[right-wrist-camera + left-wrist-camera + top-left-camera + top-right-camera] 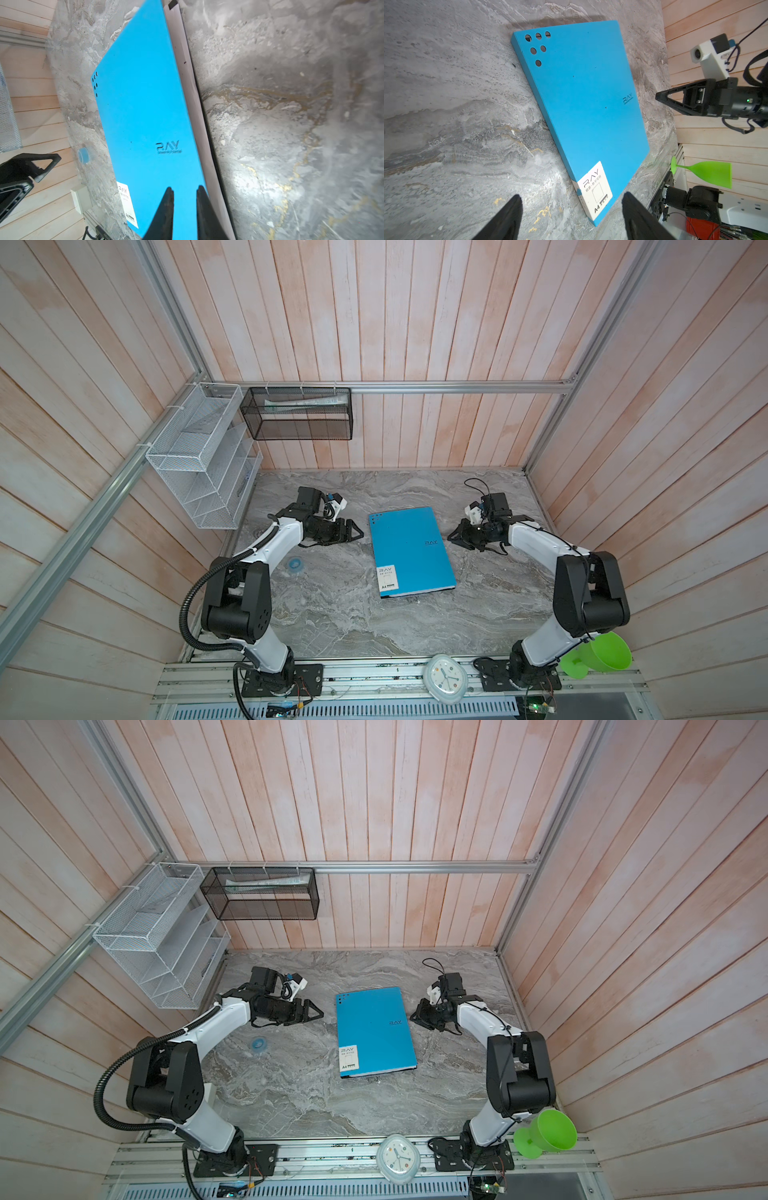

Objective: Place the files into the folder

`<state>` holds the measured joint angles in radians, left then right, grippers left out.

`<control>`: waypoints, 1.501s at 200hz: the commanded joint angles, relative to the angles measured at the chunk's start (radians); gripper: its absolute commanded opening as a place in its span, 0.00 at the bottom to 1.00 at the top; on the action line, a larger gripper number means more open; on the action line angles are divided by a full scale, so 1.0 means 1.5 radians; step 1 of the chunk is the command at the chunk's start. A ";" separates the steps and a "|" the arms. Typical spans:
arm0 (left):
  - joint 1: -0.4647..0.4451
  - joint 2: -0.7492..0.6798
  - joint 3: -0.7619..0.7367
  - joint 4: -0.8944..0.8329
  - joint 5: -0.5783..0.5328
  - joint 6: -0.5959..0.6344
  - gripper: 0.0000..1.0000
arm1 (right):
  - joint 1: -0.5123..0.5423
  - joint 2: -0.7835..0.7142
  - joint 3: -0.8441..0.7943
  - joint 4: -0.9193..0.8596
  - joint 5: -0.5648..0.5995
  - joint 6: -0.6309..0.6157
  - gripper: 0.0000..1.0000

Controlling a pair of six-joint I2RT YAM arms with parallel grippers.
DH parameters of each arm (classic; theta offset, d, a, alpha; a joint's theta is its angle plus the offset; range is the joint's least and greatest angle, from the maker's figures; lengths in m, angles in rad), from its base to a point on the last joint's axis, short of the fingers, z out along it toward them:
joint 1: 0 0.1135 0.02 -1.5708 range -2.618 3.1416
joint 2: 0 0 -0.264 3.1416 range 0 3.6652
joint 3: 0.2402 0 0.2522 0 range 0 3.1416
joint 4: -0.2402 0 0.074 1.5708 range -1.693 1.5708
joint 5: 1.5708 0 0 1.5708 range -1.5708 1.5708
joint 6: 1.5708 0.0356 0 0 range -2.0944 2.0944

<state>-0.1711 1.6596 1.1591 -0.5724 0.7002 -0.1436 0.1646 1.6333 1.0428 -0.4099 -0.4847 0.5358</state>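
The folder [409, 551] [374, 1029] lies closed and flat in the middle of the marble table, blue cover up, white RAY label at its near left corner. The files show in the right wrist view, as a white strip of paper [188, 83] along the cover's long edge, between the blue cover [145, 114] and the black back. My left gripper [360, 534] [572, 195] hovers left of the folder [581, 104], open wide and empty. My right gripper [450, 537] [185, 187] hangs just off the folder's right edge, its jaws a narrow gap apart with nothing between.
A white wire-mesh rack [199, 456] and a black mesh basket [297, 414] hang on the back left walls. A small blue round thing [295, 563] lies left of the folder. A white clock [444, 676] and a green cup [602, 653] sit at the front rail.
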 commanded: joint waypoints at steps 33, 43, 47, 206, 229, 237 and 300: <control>-0.010 0.049 0.012 0.023 0.036 -0.015 0.78 | -0.002 -0.060 -0.035 0.009 0.035 0.028 0.21; -0.016 0.073 0.024 0.017 0.050 -0.013 0.86 | -0.002 -0.060 -0.057 0.037 0.014 0.042 0.21; -0.018 0.082 0.029 0.014 0.056 -0.011 0.91 | -0.002 -0.058 -0.065 0.047 0.008 0.047 0.21; -0.076 0.242 0.134 0.018 0.091 -0.017 1.00 | 0.051 -0.013 -0.198 0.172 0.021 0.120 0.23; -0.081 0.266 0.153 0.003 0.100 -0.015 1.00 | 0.052 -0.017 -0.203 0.171 0.024 0.123 0.24; -0.083 0.273 0.158 -0.002 0.106 -0.016 1.00 | 0.052 -0.020 -0.205 0.168 0.027 0.124 0.24; -0.112 0.298 0.187 0.011 0.124 -0.027 1.00 | 0.051 -0.036 -0.215 0.153 0.049 0.122 0.24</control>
<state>-0.3214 2.0769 1.3926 -0.5613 0.8501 -0.1741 0.2379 1.5974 0.7380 -0.1570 -0.4465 0.7113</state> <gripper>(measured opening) 0.999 0.237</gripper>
